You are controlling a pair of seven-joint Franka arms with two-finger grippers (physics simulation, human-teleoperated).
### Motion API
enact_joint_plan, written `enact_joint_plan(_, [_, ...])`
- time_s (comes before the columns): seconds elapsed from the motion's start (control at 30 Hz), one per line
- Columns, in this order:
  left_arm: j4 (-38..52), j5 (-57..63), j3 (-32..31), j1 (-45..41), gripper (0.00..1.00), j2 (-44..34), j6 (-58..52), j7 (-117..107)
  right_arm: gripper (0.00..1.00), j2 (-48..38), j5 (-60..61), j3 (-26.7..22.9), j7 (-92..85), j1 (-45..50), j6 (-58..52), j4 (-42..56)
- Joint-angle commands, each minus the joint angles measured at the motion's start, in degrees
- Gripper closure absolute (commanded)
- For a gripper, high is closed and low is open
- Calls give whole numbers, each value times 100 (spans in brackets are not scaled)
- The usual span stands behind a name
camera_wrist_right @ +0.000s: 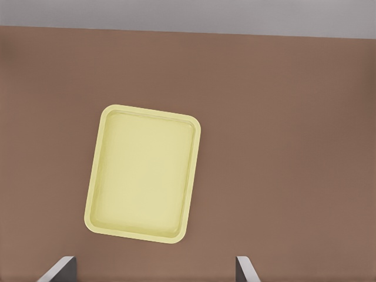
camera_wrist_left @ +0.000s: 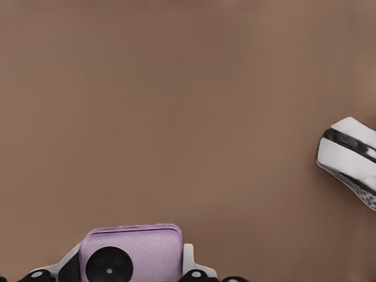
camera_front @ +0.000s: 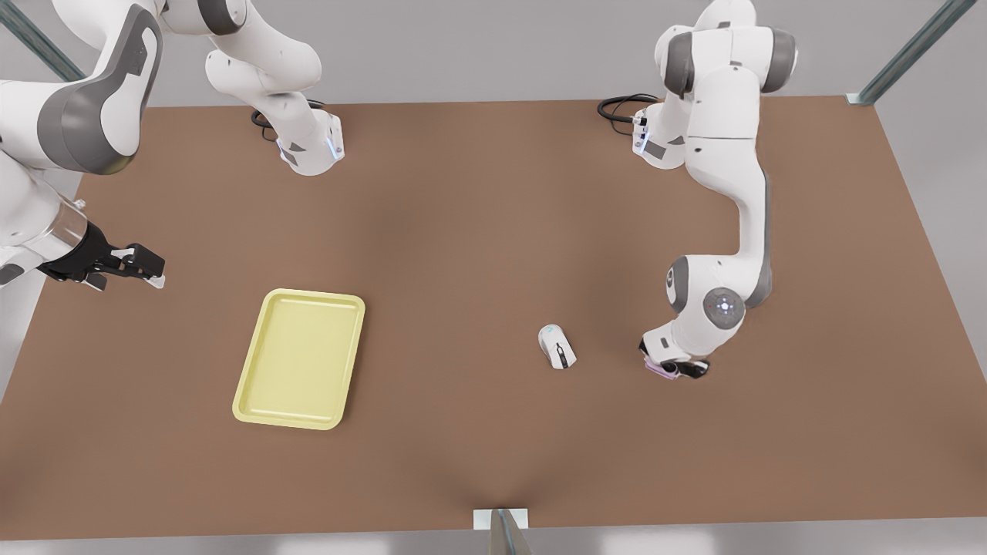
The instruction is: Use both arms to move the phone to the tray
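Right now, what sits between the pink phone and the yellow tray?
A white mouse, nearer the phone; otherwise bare brown table up to the tray, in the front view.

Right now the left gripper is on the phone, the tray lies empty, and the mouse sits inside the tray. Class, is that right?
Not quite. The mouse sits on the bare table, apart from the tray; the front view shows it. The left gripper is on the phone, and the tray is empty. The right gripper waits beyond the tray, open.

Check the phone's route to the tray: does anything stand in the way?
The white mouse lies on the table between the phone, at the left gripper, and the tray. The right gripper waits apart.
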Motion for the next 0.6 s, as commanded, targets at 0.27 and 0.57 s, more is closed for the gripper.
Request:
enact_joint_plan(0.27, [1643, 4, -451, -1395, 21, 463, -1753, -7257, 0, -7, 4, -3, -1, 0, -2, 3])
enact_joint_plan(0.57, [3699, 21, -1145, -1465, 21, 2010, -1648, -9296, 0, -7, 4, -3, -1, 0, -2, 3])
